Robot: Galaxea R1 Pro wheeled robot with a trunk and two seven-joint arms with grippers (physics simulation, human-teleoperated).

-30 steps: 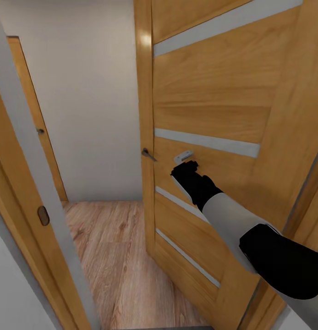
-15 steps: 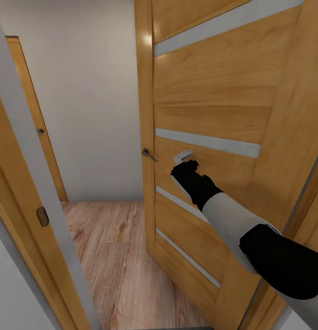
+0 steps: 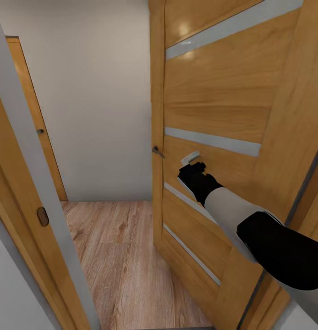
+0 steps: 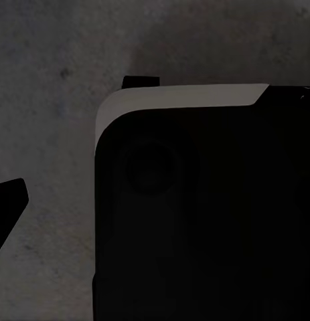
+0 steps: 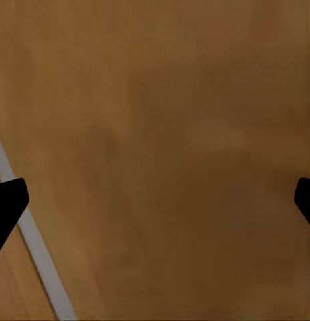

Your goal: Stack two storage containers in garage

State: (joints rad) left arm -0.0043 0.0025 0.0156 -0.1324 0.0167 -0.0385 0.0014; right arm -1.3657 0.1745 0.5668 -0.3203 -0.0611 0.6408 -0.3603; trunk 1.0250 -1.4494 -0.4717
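The storage containers are out of view. My right arm reaches forward to a wooden door (image 3: 214,114) with pale horizontal strips. My right gripper (image 3: 192,166) presses against the door's face just right of its handle (image 3: 157,151). In the right wrist view the right gripper (image 5: 155,207) is open, its fingertips (image 5: 7,204) far apart with bare wood between them. In the left wrist view one fingertip (image 4: 7,207) of my left gripper sits at the frame's edge over dark grey mottled floor (image 4: 54,134). A black and white part of my own body (image 4: 195,214) hides the other fingertip.
The door stands partly open on a narrow hallway with light wood-plank floor (image 3: 117,247) and a pale wall (image 3: 95,101). The grey and wood door frame (image 3: 26,151) runs close at my left. A second wooden door (image 3: 37,128) stands at the hallway's far left.
The door has swung further open, its edge and handle moving right. My right gripper has followed it, still pressed on the wood.
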